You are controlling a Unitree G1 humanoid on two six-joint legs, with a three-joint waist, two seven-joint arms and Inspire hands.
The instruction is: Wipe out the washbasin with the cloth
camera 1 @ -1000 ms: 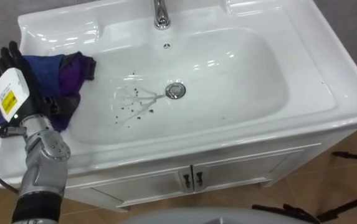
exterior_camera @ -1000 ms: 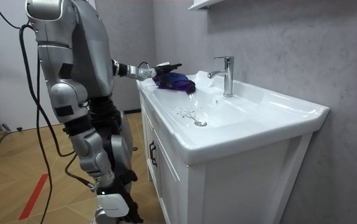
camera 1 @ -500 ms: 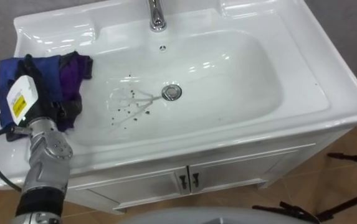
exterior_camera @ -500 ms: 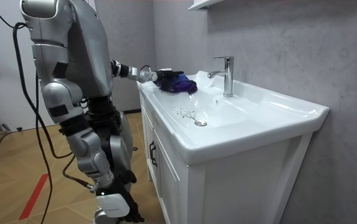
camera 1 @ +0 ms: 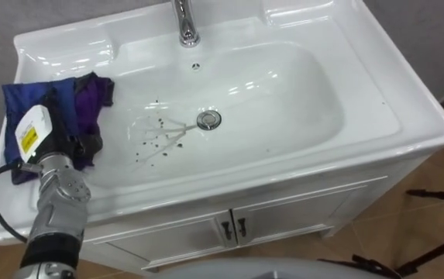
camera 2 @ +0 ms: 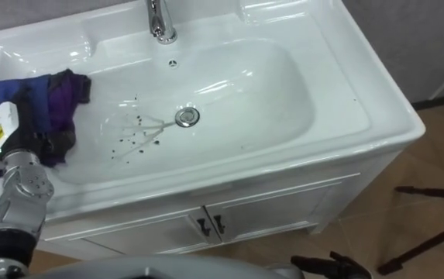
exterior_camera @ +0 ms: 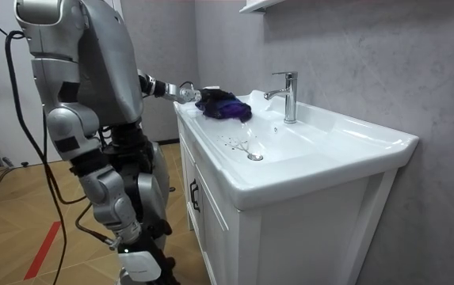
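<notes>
We stand in front of the basin, with our left hand laid on the blue and purple cloth. The cloth lies bunched on the basin's left rim, one edge drooping over the bowl's slope. It darkens what lies beneath the hand, so we cannot tell whether the hand clasps it or only presses on it. The placing makes sense. The cloth sits just beside the dirt, dark specks and smears scattered on the bowl floor between it and the drain. A short sweep down and inward should reach them, well clear of the faucet. We judge the wiping not yet begun.
</notes>
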